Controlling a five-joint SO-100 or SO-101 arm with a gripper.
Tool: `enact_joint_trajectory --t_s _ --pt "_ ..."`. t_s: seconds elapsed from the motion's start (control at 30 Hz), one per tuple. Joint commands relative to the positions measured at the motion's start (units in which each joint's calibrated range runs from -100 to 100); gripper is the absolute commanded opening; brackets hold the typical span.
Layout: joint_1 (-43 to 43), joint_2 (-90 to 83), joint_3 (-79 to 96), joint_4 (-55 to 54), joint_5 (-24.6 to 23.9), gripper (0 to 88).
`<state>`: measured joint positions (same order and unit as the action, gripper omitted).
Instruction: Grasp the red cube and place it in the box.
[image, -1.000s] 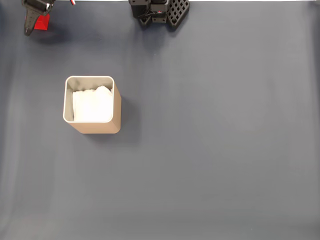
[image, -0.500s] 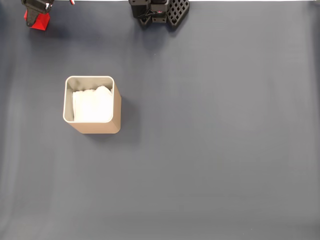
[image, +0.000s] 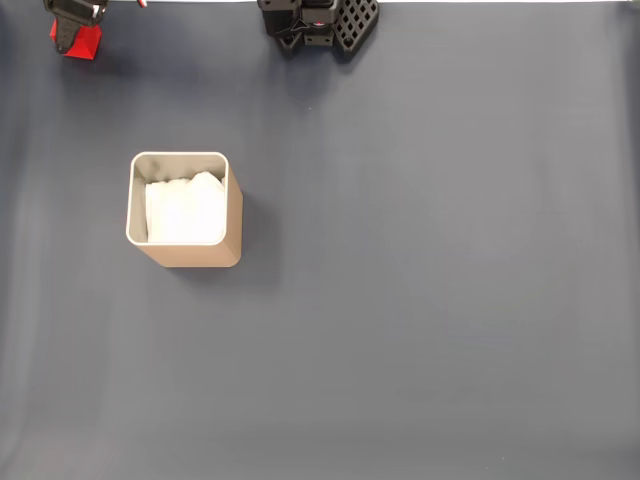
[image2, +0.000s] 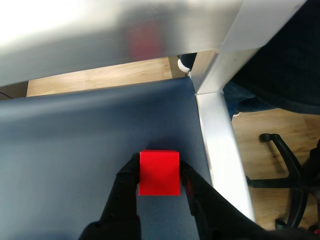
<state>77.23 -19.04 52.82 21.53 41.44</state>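
Holding steady, end effector (image2: 159, 175) grips red cube (image2: 159, 172).

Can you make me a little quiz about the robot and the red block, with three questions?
1. True or false: the red cube sits between the two fingers of the pincer in the wrist view.
2. In the fixed view, where is the red cube? A) inside the box B) near the top left corner of the mat C) at the bottom right
3. Fill in: the tan box has ____ padding inside it.

Key:
1. True. A black finger touches each side of the cube.
2. B. The cube is far from the box, up at the top left.
3. White.
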Motion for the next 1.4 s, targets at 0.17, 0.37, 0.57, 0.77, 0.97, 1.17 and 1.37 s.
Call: enact_joint_trajectory --t_s 0.17,0.37,0.57,0.77,0.97,1.17,1.37 --pt "-0.2 -0.1 -3.6 1.9 0.9 0.2" --pt "-0.9 -0.5 -6.8 6.2 1.1 0.2" --pt "-1.9 -0.3 -12.1 13.0 2.0 0.2" --pt "-3.8 -0.4 -18.1 20.2 2.7 0.2" --pt "-6.3 -1.4 -24.4 28.8 3.8 0.2" --pt "-9.5 -2.7 -30.2 37.0 5.0 0.2" --pt "-12.9 -4.5 -34.0 42.7 5.6 0.2"
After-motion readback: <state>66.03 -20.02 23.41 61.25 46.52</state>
